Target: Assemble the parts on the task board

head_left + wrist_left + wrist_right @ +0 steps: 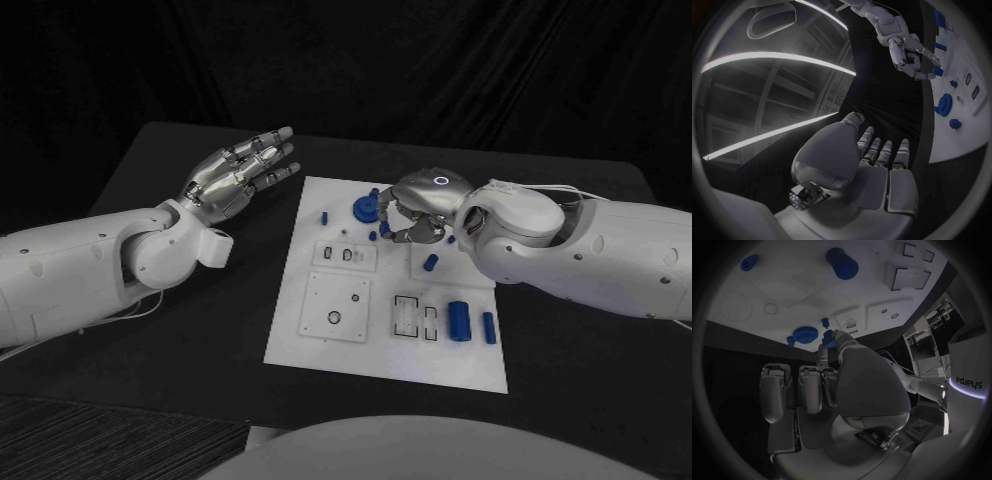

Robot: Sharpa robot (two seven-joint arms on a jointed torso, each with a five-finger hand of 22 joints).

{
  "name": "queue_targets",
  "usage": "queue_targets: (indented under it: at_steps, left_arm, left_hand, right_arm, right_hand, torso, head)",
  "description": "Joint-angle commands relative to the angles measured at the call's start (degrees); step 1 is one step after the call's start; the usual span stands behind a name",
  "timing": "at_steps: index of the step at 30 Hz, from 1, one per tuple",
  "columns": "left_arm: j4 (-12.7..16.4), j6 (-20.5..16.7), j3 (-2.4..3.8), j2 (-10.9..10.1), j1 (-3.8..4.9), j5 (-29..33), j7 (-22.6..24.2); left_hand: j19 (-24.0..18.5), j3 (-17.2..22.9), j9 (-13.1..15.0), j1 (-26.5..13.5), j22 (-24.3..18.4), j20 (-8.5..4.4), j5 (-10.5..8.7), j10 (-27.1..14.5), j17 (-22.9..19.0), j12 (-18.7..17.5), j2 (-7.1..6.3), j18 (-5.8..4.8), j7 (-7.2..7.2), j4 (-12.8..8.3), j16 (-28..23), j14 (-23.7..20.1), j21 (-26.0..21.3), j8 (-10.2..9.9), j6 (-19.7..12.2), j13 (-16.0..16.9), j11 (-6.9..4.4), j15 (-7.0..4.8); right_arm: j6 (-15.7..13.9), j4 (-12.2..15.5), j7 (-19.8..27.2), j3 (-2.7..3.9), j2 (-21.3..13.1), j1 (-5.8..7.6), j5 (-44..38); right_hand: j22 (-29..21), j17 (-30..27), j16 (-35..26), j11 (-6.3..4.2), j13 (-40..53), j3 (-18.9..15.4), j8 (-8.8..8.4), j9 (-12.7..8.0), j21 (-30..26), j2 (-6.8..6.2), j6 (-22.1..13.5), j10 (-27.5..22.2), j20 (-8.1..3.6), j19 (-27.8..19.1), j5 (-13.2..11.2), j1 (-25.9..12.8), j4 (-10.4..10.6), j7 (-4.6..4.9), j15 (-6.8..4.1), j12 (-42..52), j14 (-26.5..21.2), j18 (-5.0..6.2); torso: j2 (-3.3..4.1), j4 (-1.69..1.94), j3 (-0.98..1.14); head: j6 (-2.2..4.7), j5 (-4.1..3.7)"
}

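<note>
While the right robot hand [414, 222] hangs over the far part of the task board [387, 362], its fingers pinch a small blue part [828, 336] at their tips. Just beside those fingertips sits a round blue disc part [368, 209]; nearer the robot lie two blue cylinders [459, 320] by the board's slots. Well apart, off the board over the black desk [173, 330], the left robot hand [238, 178] hovers with fingers spread, holding nothing.
</note>
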Motion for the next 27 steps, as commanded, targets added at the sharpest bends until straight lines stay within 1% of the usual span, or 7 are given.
queue_targets:
  at_steps: [1, 6, 9, 12, 18, 20, 27]
  left_arm:
    - [0.1, 1.0, 0.05, 0.2, -0.05, 0.1, 0.6]
    - [0.1, 1.1, 0.05, 0.3, -0.05, 0.1, 0.6]
    - [0.1, 1.1, 0.05, 0.3, -0.05, 0.1, 0.5]
    - [0.0, 1.1, 0.05, 0.3, -0.05, 0.1, 0.5]
    - [0.1, 1.1, 0.05, 0.3, -0.05, 0.1, 0.4]
    - [0.0, 1.1, 0.05, 0.4, -0.05, 0.1, 0.3]
    - [0.0, 1.1, 0.05, 0.4, -0.05, 0.1, 0.3]
  left_hand:
    - [0.2, 0.4, 0.0, -0.6, 0.0, 0.12, 0.24, -0.3, 0.1, -0.1, 0.11, 1.08, -0.21, 0.0, 0.2, -0.1, 0.2, 0.2, -0.3, 0.0, 0.13, 0.20]
    - [0.2, 0.4, 0.0, -0.6, 0.0, 0.12, 0.24, -0.3, 0.1, -0.1, 0.11, 1.08, -0.21, 0.0, 0.2, -0.1, 0.2, 0.2, -0.3, 0.0, 0.13, 0.20]
    - [0.2, 0.4, 0.0, -0.6, 0.0, 0.12, 0.24, -0.3, 0.1, -0.1, 0.11, 1.08, -0.21, 0.0, 0.2, -0.1, 0.2, 0.2, -0.3, 0.0, 0.13, 0.20]
    - [0.2, 0.4, 0.0, -0.6, 0.0, 0.12, 0.24, -0.3, 0.1, -0.1, 0.11, 1.08, -0.21, 0.0, 0.2, -0.1, 0.2, 0.2, -0.3, 0.0, 0.13, 0.20]
    - [0.2, 0.4, 0.0, -0.6, 0.0, 0.12, 0.24, -0.3, 0.1, -0.1, 0.11, 1.08, -0.21, 0.0, 0.2, -0.1, 0.2, 0.2, -0.3, 0.0, 0.13, 0.20]
    - [0.2, 0.4, 0.0, -0.6, 0.0, 0.12, 0.24, -0.3, 0.1, -0.1, 0.11, 1.08, -0.21, 0.0, 0.2, -0.1, 0.2, 0.2, -0.3, 0.0, 0.13, 0.20]
    - [0.2, 0.4, 0.0, -0.6, 0.0, 0.12, 0.24, -0.3, 0.1, -0.1, 0.11, 1.08, -0.21, 0.0, 0.2, -0.1, 0.2, 0.2, -0.3, 0.0, 0.13, 0.20]
  right_arm:
    - [1.7, -0.1, -1.7, 0.03, 0.4, -0.48, -2.0]
    - [2.0, -0.4, -1.6, 0.03, 1.0, -0.94, -2.1]
    - [2.0, -0.4, -1.6, 0.03, 1.2, -1.11, -2.2]
    - [2.3, -0.3, -1.6, 0.03, 1.4, -1.22, -2.2]
    - [3.0, -0.3, -1.6, 0.03, 1.8, -1.35, -2.2]
    - [3.1, -0.3, -1.6, 0.03, 2.0, -1.40, -2.2]
    - [3.3, -0.5, -1.4, 0.03, 2.7, -1.58, -2.2]
  right_hand:
    - [14.0, 11.9, -0.3, 0.44, 15.1, 0.2, -0.47, -0.1, -0.2, 0.03, 0.5, 6.1, 0.31, 4.4, 0.2, -0.6, -0.4, -0.11, 0.41, 0.1, 5.4, -0.07]
    - [13.9, 11.8, -0.4, 0.46, 15.1, 0.2, -0.62, -0.2, -0.3, 0.05, 0.5, 6.1, 0.36, 4.4, 0.2, -0.6, -0.4, -0.08, 0.46, 0.1, 5.3, -0.05]
    - [13.9, 11.8, -0.4, 0.46, 15.1, 0.2, -0.62, -0.2, -0.3, 0.05, 0.5, 6.1, 0.36, 4.4, 0.2, -0.6, -0.4, -0.08, 0.46, 0.1, 5.3, -0.05]
    - [13.9, 11.8, -0.4, 0.48, 15.1, 0.2, -0.71, -0.2, -0.4, 0.09, 0.6, 6.1, 0.39, 4.3, 0.2, -0.6, -0.5, -0.06, 0.51, 0.1, 5.3, -0.03]
    - [13.9, 11.7, -0.5, 0.49, 15.1, 0.2, -0.78, -0.3, -0.3, 0.09, 0.6, 6.1, 0.42, 4.4, 0.2, -0.7, -0.5, -0.04, 0.53, 0.1, 5.3, -0.04]
    - [13.9, 11.7, -0.5, 0.49, 15.1, 0.2, -0.78, -0.3, -0.3, 0.09, 0.6, 6.1, 0.42, 4.4, 0.2, -0.7, -0.5, -0.04, 0.53, 0.1, 5.3, -0.04]
    - [13.9, 11.6, -0.5, 0.52, 15.1, 0.3, -0.92, -0.3, -0.4, 0.11, 0.6, 6.1, 0.47, 4.3, 0.2, -0.7, -0.5, 0.00, 0.59, 0.1, 5.3, -0.01]
  torso:
    - [0.08, -0.17, 0.10]
    - [0.09, -0.08, 0.13]
    - [0.09, -0.17, 0.14]
    - [0.05, -0.18, 0.08]
    - [0.05, -0.09, 0.07]
    - [0.03, -0.15, 0.07]
    - [0.02, -0.13, 0.04]
  head:
    - [0.01, 0.17]
    - [0.01, 0.14]
    - [0.01, 0.30]
    - [0.01, 0.40]
    - [0.01, 0.45]
    - [0.01, 0.51]
    - [0.01, 0.71]
